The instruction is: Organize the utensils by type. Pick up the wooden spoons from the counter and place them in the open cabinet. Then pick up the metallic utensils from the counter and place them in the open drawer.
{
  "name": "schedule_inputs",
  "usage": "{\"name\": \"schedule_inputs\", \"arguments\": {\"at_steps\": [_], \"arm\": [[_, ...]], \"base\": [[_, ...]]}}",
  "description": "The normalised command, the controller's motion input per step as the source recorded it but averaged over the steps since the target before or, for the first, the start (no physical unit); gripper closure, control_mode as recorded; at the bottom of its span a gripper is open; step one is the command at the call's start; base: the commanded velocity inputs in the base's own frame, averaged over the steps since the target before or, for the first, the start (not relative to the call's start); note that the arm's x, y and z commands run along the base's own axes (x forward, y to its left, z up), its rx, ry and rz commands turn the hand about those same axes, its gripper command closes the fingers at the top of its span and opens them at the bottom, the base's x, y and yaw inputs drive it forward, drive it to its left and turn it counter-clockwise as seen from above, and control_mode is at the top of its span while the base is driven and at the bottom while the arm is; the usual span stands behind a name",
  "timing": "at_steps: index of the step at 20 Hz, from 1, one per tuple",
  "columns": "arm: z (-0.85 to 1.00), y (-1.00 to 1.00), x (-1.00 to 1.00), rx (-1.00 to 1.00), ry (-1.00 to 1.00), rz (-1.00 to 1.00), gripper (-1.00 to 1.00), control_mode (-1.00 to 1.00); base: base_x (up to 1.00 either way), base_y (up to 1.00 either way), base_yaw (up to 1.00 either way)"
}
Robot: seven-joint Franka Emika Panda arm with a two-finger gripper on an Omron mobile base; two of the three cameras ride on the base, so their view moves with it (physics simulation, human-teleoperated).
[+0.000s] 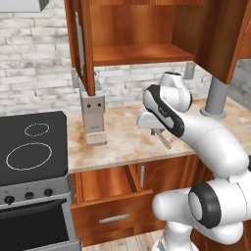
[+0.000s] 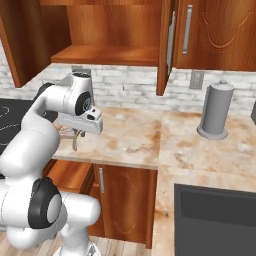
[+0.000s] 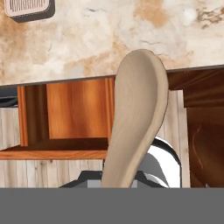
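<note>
Hand point(image 1: 158, 133) closed on wooden spoon point(image 3: 135, 118), held clear above front edge of worktop point(image 1: 122, 142). Spoon's long axis runs straight out from hand, bowl end leading, angled down toward worktop edge. Open cabinet point(image 1: 142, 51) lies up and behind hand, shelf well above spoon. Judged next: lift and swing spoon handle-to-bowl line toward shelf. Open drawer point(image 1: 105, 188) sits below worktop, left of arm base.

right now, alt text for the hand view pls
A wooden spoon rises from the shut hand, bowl end up, in front of the marbled counter edge. Below the counter an open wooden drawer shows.
</note>
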Motion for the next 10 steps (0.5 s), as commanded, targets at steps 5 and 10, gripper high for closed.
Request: {"name": "schedule_inputs", "arguments": {"at_steps": [5,10], "arm": [[0.0,0.0,0.0,0.0,0.0,0.0,1.0,1.0],[0.0,0.0,0.0,0.0,0.0,0.0,1.0,1.0]], "base": [[0.32,-0.07,0.0],[0.39,-0.05,0.0]]}}
